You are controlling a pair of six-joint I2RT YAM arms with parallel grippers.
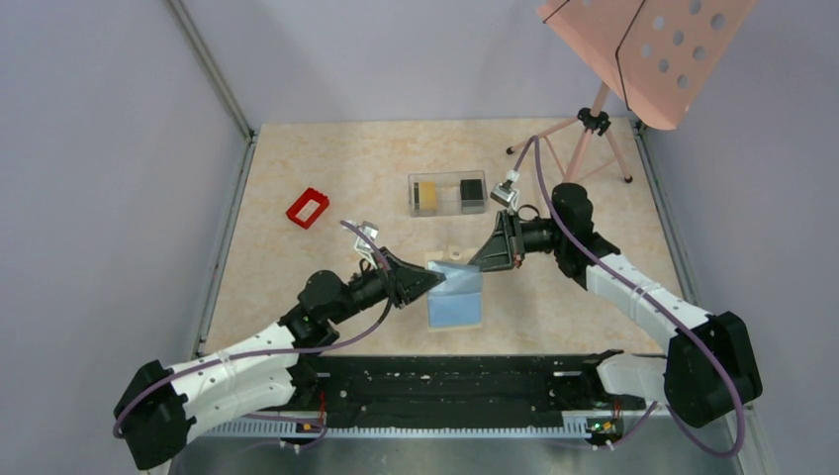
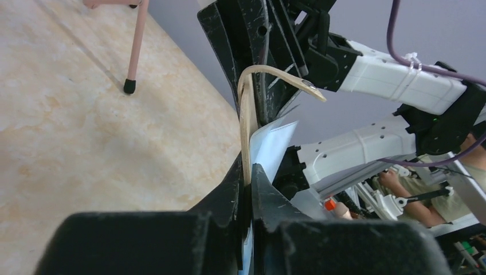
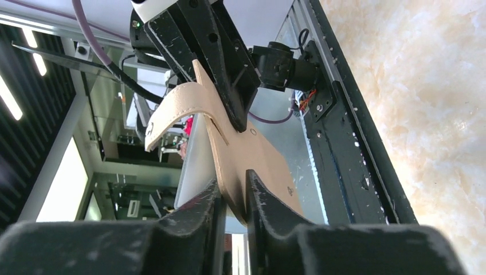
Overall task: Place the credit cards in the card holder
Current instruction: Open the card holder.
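Tan card holder, light blue lining; credit cards yellow-gold, black; red frame; beige marbled table.

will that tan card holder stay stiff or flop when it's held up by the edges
Probably floppy: the card holder folds between the left claw and right claw, and its snap strap curls over by itself. Likely light, since thin edge pinches seem to carry it. It may twist if one claw lets go.
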